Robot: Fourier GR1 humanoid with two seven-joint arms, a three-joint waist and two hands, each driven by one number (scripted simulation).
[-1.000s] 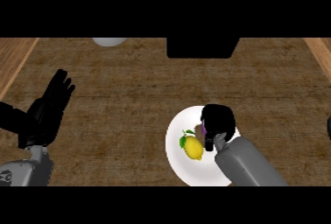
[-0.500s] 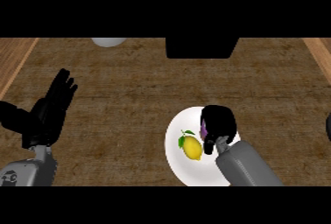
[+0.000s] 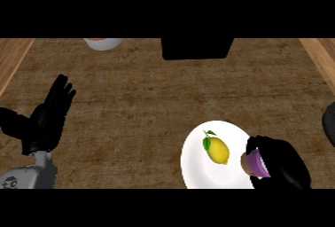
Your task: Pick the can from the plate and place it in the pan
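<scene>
A white plate lies on the wooden counter at the lower right, with a yellow lemon on it. My right hand is curled round a purple can at the plate's right rim and hides most of it. Only the can's purple side and pale top show. A dark rounded shape at the right edge looks like the pan, mostly cut off by the frame. My left hand rests open at the left, fingers pointing up.
A black boxy object stands at the far middle of the counter. A white bowl sits at the far left of it. Wooden borders run along both sides of the counter.
My right hand has moved to the right and toward me with the can, from over the plate's upper middle to its right rim. The left hand has stayed put.
</scene>
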